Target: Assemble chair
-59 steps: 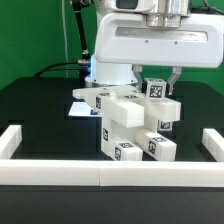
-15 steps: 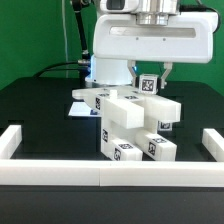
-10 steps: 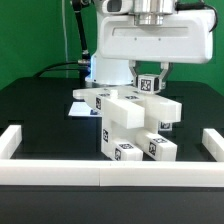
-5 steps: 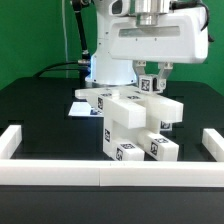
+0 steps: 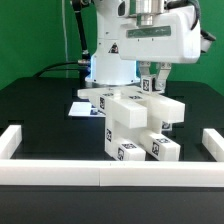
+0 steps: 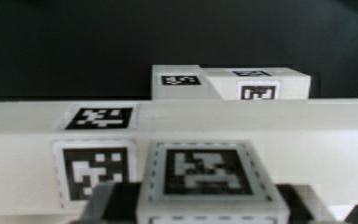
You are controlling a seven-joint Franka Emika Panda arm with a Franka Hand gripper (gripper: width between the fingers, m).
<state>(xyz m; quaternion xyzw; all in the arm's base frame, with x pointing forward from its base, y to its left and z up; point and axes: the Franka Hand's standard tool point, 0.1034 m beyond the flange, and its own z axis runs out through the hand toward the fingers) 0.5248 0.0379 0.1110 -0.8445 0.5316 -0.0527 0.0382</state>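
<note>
The partly built chair [image 5: 135, 125] is a stack of chunky white tagged blocks in the middle of the black table. My gripper [image 5: 151, 80] hangs straight down over its top, shut on a small upright tagged part [image 5: 150, 85] that stands on the upper block. In the wrist view that held part [image 6: 201, 172] fills the space between the dark fingers [image 6: 119, 205], its tag facing the camera. Beyond it lies a broad white chair block [image 6: 211, 112] with a tag, and further off another tagged block [image 6: 234, 83].
White border rails run along the exterior view's left [image 5: 10, 142], front [image 5: 100, 178] and right [image 5: 213, 142]. The marker board [image 5: 82, 108] lies flat behind the chair, near the arm's white base [image 5: 108, 65].
The hand has turned about its vertical axis while staying shut on the small part; its broad body now faces a different way. The chair blocks have shifted slightly to the right.
</note>
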